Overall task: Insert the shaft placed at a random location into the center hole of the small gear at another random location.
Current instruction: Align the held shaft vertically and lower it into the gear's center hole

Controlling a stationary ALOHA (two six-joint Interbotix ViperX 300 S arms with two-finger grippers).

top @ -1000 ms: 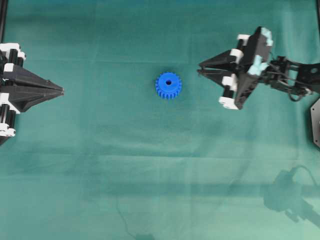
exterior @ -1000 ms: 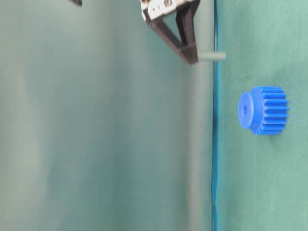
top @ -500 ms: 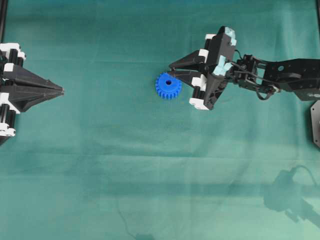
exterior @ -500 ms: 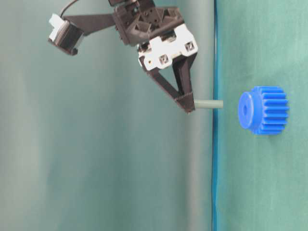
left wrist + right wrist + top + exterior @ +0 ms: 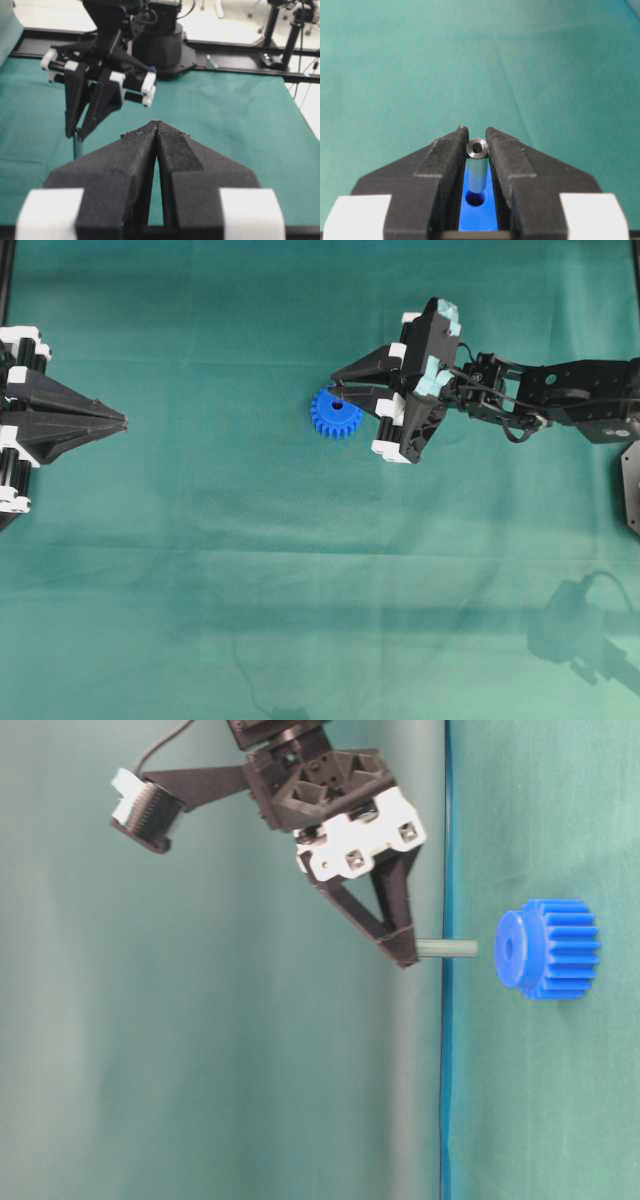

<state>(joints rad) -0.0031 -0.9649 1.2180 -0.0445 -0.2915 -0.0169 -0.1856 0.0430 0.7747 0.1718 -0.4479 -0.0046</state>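
Note:
The small gear (image 5: 330, 418) is bright blue and lies flat on the green cloth; it also shows in the table-level view (image 5: 552, 948). My right gripper (image 5: 335, 392) is shut on the shaft (image 5: 477, 165), a silvery pin held upright right above the gear. In the table-level view the shaft (image 5: 447, 949) points at the gear with a small gap between its end and the hub. In the right wrist view the center hole (image 5: 475, 199) shows just under the shaft's lower end. My left gripper (image 5: 122, 422) is shut and empty at the far left.
The green cloth (image 5: 300, 570) covers the whole table. The right arm (image 5: 560, 395) reaches in from the right edge. In the left wrist view the right gripper (image 5: 77, 135) hangs ahead, with black rails and stands behind the table.
My right gripper has moved left with the shaft, from right of the gear to directly over it. The shaft's end has come closer to the gear's hub. The left arm has not moved.

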